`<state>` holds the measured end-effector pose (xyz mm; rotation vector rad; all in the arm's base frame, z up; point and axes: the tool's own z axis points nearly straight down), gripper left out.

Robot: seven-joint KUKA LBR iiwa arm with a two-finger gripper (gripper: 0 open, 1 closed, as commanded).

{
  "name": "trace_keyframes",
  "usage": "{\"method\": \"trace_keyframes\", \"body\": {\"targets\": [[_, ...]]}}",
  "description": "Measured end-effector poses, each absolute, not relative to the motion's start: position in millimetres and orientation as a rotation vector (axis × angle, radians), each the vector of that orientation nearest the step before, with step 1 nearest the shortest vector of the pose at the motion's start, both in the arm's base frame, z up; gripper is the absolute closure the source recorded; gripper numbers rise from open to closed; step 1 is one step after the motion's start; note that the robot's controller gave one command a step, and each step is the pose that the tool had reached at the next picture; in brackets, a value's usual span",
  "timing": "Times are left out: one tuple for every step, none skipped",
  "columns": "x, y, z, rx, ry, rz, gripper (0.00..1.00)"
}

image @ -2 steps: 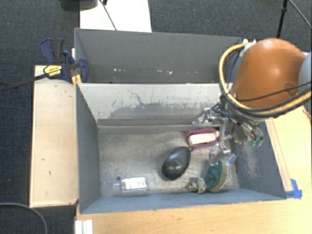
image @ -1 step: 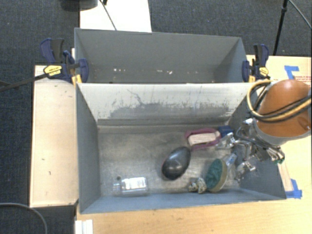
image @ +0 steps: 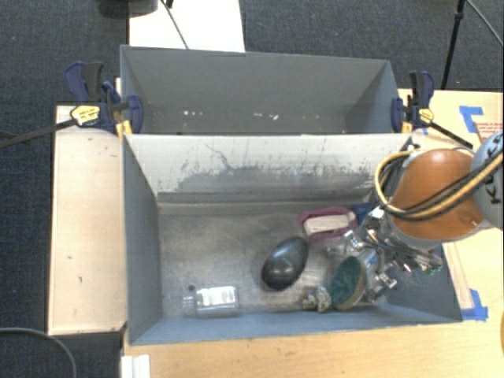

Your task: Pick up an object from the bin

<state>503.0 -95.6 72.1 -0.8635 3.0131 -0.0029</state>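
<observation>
My gripper (image: 373,257) is low in the bin's right part, near the front wall, under the arm's orange cover. A dark green oval thing (image: 344,283) lies right against its left side, tilted on edge. I cannot tell whether the gripper touches it. Just behind the gripper sits a white flat thing with a maroon rim (image: 326,224). A dark grey egg-shaped thing (image: 283,264) rests on the bin floor to the left, apart from the gripper. A small brownish lump (image: 316,299) lies at the front wall beside the green oval.
A small clear plastic piece (image: 213,298) lies at the front left of the bin floor. The arm reaches in over the right wall, and its orange cover and cables hide the bin's right corner.
</observation>
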Motion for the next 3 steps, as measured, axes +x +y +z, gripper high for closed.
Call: {"method": "trace_keyframes", "body": {"targets": [[505.1, -95.4, 74.3, -0.864, 3.006, -0.006, 1.0], [495.4, -109.8, 175.8, -1.265, 2.869, -0.006, 1.0], [493.6, -107.0, 269.6, -1.298, 2.851, -0.009, 1.0]]}}
